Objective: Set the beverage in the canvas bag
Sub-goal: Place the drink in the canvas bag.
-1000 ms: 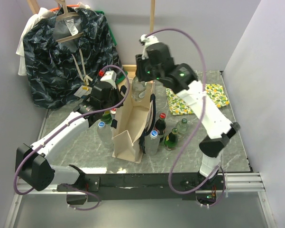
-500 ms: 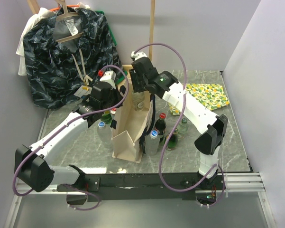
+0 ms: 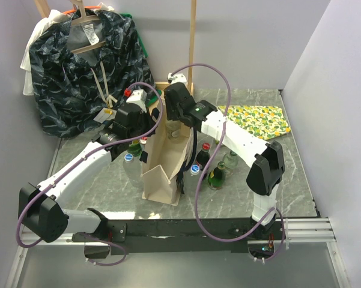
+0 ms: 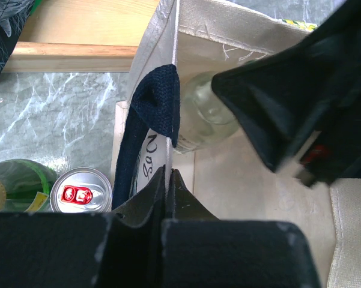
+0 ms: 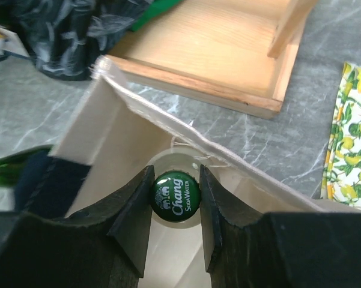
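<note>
Judging from both wrist views, I am at the insertion step. My right gripper [image 5: 175,180] is clamped on the neck of the clear glass soda-water bottle with a green cap [image 4: 198,117], which hangs inside the mouth of the tall beige canvas bag [image 3: 159,165]; whether it touches the floor I cannot tell. My left gripper [image 4: 168,180] pinches the bag's rim, holding it open. Next I should lower straight down, then release.

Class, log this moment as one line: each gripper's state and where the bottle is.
left gripper: shut on canvas bag rim | right gripper: shut on bottle neck | bottle: inside bag, not yet released
</note>
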`<state>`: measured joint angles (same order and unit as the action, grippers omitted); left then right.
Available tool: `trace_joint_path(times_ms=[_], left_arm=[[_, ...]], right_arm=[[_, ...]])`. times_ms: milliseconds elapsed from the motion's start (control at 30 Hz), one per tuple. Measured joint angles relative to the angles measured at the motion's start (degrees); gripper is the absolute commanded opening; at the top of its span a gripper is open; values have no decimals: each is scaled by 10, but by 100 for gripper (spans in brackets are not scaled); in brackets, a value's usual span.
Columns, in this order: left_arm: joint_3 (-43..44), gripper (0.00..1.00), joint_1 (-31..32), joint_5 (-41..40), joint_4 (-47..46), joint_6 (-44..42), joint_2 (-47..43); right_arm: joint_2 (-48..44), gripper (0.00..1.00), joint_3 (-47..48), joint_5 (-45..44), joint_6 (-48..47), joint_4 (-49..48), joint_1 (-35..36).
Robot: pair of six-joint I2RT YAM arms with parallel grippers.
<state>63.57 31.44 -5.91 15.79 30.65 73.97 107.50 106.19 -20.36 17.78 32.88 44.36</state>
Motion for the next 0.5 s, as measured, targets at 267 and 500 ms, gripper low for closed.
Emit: trace_joint_path(times_ms=[267,500], left_arm=[[0,1,0,0,0,0,0],[0,1,0,0,0,0,0]], right_arm=[[7,0,-28,-17,13,-41,0],[21,0,-36,-36,24,-78,8]])
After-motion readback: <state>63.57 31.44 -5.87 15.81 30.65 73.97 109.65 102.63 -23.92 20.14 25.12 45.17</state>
